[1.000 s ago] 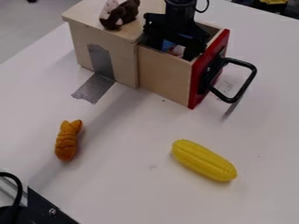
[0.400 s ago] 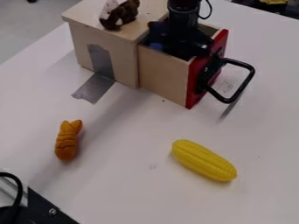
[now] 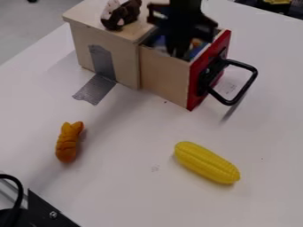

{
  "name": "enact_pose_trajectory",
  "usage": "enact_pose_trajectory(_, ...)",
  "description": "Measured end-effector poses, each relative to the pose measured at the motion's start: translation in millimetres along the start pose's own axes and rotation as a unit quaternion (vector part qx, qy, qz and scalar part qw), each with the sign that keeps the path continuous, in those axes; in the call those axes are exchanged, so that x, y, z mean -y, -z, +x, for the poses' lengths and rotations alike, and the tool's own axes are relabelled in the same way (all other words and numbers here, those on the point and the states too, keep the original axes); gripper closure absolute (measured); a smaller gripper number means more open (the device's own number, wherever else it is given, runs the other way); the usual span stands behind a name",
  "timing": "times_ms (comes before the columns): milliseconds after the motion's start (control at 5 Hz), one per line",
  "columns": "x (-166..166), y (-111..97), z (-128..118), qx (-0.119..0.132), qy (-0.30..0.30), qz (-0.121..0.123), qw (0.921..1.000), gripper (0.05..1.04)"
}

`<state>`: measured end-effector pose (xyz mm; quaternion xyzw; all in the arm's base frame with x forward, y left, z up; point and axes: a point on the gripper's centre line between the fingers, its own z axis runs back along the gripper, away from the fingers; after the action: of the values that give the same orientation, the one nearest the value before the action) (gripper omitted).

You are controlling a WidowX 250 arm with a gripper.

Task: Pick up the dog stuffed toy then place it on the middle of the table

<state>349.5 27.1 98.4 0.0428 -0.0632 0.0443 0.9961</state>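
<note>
Down in the drawer (image 3: 165, 73) hangs the end effector (image 3: 177, 52), its grip unclear.

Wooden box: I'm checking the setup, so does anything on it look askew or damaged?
Silver tape runs down the side of the wooden box onto the table, like a makeshift anchor; no damage stands out.

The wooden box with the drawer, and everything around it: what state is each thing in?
Pale wooden drawer with a red front: pulled open.
Black pincer: hanging down into the drawer.
Dark brown plush toy: resting on top of the pale wooden box.
Long yellow toy corn: lying on the white table.
Small orange toy with dark stripes: lying on the table.
</note>
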Motion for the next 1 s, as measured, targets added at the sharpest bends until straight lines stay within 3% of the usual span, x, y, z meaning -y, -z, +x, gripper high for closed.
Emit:
enact_pose_trajectory(200,-10,-37,5,0.039,-0.006,-0.008,0.9992,1.004)
enact_pose_trajectory(400,-20,-59,-4,0.044,-0.008,-0.017,0.9988,1.004)
enact_pose_trajectory(600,-31,-70,-35,0.031,-0.002,-0.019,0.9993,1.004)
enact_pose_trajectory(800,-26,-55,-80,-0.006,0.009,-0.039,0.9992,1.004)
enact_pose_trajectory(1000,-20,-26,-108,-0.037,0.012,-0.046,0.9982,1.004)
